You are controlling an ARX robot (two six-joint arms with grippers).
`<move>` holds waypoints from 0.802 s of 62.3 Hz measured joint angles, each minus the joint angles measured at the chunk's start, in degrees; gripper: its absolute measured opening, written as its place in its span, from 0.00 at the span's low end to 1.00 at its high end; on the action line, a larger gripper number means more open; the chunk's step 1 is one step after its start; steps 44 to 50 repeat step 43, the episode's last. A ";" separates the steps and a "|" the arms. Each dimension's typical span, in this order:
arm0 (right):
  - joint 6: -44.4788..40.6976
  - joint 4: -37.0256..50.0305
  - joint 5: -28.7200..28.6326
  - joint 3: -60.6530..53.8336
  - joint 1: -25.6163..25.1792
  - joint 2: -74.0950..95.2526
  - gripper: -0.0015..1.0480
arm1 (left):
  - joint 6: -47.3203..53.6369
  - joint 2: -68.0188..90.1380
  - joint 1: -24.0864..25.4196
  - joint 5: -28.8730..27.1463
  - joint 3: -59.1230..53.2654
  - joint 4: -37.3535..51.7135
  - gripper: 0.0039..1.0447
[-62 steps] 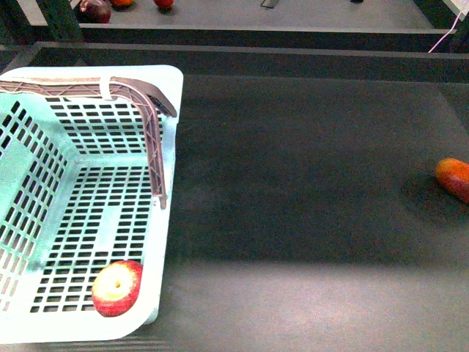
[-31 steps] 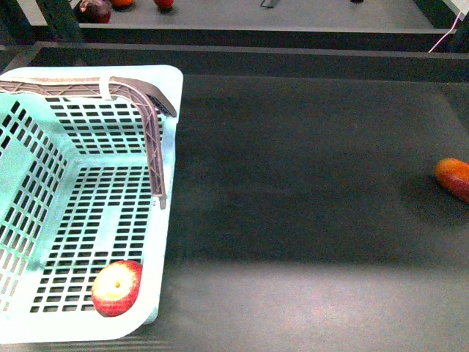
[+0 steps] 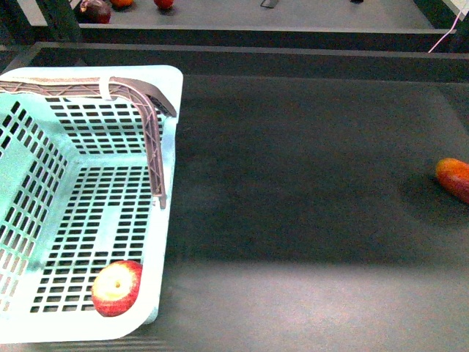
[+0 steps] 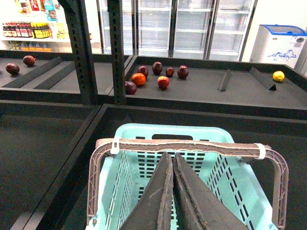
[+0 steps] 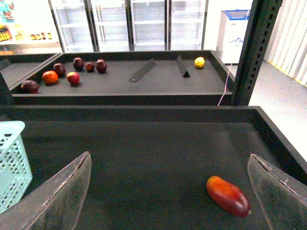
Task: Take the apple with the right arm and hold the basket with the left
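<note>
Left gripper [image 4: 171,191]: fingers [image 4: 156,201] pressed flat together, nothing between them; poised above the basket's open top, apart from the handle.

Right gripper [image 5: 172,191]: fingers [image 5: 62,196] spread wide, grasping nothing, touching nothing; an elongated orange-red fruit [image 5: 228,196] lies on the dark shelf surface [image 5: 158,158] between them, nearer the far finger.

Basket [image 3: 170,183]: pale aqua, slotted walls and floor, at 9 o'clock in the front view. Brown ribbed handle [image 3: 150,139] folded down across the rim, with a white tie [image 3: 107,87] on it.

Contents of basket: one apple [image 3: 116,287], red with a yellow blush, resting on the slotted floor in the near corner at about 7 o'clock, close against the wall.

Outside the basket: the elongated fruit at 3 o'clock in the front view, well apart from the basket.

Rear shelf [image 4: 201,91]: several loose red and dark round fruits [image 4: 163,82] grouped together, and a yellow one [image 4: 278,75] set apart from them.
</note>
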 joint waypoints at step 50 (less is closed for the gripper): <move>0.00 0.00 0.00 0.00 0.00 0.02 0.91 | -0.02 0.00 0.00 0.00 0.00 0.00 0.59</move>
